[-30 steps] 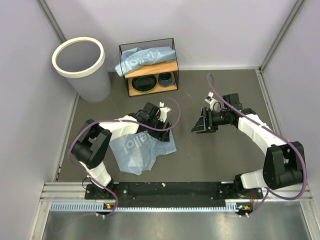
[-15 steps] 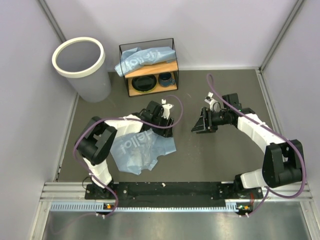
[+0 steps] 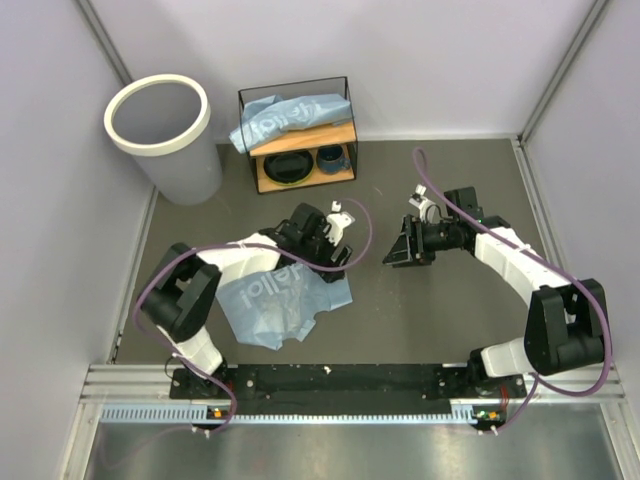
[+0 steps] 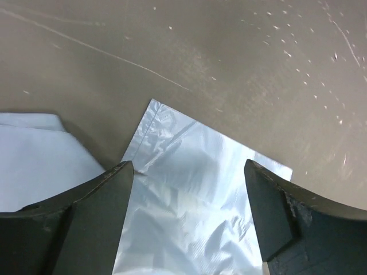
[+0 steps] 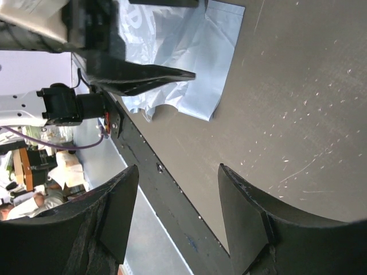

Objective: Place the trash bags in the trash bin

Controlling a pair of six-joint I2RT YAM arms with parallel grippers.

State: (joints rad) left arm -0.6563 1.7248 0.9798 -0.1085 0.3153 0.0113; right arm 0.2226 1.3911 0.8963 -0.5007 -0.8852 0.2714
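With jaws spread wide, the left gripper hovers straight above a corner of the trash bag lying flat on the table, while the right gripper, also open and empty, sits farther off to its right.

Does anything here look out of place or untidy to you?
Yes. One light-blue trash bag is draped over the top of the wire shelf and hangs off its left corner. A second bag lies crumpled on the table. Neither is in the trash bin.
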